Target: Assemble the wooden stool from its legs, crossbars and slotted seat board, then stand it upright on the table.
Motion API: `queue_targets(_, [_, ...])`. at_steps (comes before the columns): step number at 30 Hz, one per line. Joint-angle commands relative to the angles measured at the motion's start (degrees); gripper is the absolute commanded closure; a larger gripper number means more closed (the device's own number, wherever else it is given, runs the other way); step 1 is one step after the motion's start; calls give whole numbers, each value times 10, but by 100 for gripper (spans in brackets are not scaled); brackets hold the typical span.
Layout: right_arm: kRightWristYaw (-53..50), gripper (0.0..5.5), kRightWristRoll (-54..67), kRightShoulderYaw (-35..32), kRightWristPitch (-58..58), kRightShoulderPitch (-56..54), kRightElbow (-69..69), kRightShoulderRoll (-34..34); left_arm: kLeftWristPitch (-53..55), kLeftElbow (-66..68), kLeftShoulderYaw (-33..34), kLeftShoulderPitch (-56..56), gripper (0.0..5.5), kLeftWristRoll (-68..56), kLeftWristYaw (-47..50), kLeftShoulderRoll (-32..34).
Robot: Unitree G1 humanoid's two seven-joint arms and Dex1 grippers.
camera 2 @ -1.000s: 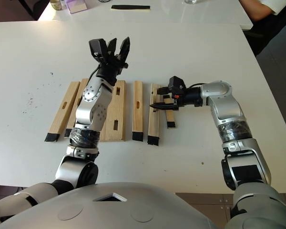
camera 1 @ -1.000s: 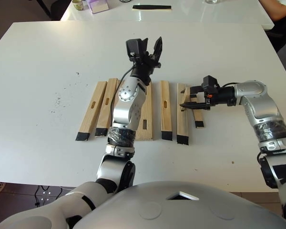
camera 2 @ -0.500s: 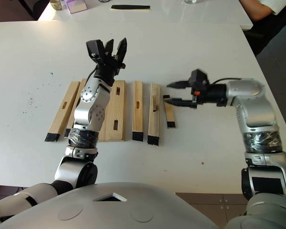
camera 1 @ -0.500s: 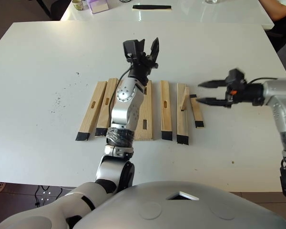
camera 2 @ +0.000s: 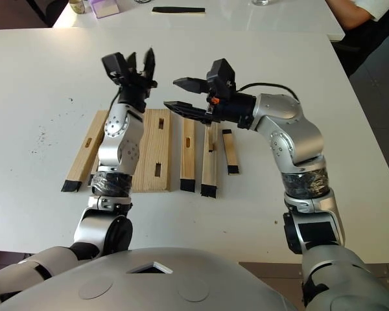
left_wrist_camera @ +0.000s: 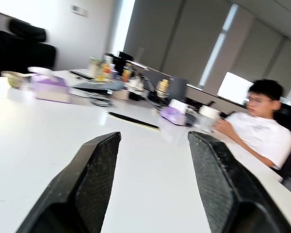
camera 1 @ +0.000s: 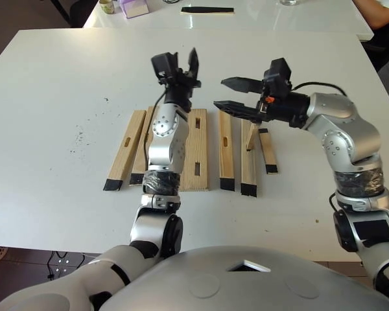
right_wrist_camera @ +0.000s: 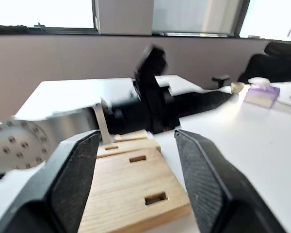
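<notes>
Left gripper: mine is matte black, with two tapered fingers and a boxy black camera block beside them.
Right gripper: black too, with long pointed fingers and a small orange tab at the base.
Finger pads: black stippled rubber with rounded corners.
Left arm: my smooth silver-grey shells, a round joint cap ringed with small holes, and a crinkled black wrap lower down.
Right arm: the same rounded silver shells and black wrap.
Wrist cable: thin and black, looping off my right wrist.

Seat board partly hidden behind left arm; left pincer blurred in right wrist view.
</notes>
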Motion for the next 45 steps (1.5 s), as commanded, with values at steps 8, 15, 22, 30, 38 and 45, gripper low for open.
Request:
queue_targets(8, [2,268,13,-12,7,15,-10,-4,-17,7,76,-44,293,-15,27,65])
queue_targets(15, [6,268,-100,55,-99,64,70,-24,-17,7,62,-38,293,-11,24,48])
queue_targets(22, [-37,268,73,-55,10,-10,-65,0,-15,1,66,-32,293,-15,28,50])
queue_targets(30, [41,268,122,-56,101,154,-219,-156,5,-77,90,14,293,-14,54,62])
queue_targets(38, [-7,268,-2,-27,90,336,-205,-215,57,-173,104,97,293,-18,78,62])
queue_targets(45, [-244,215,37,-78,278,370,-283,-75,123,-256,98,136,293,-26,91,58])
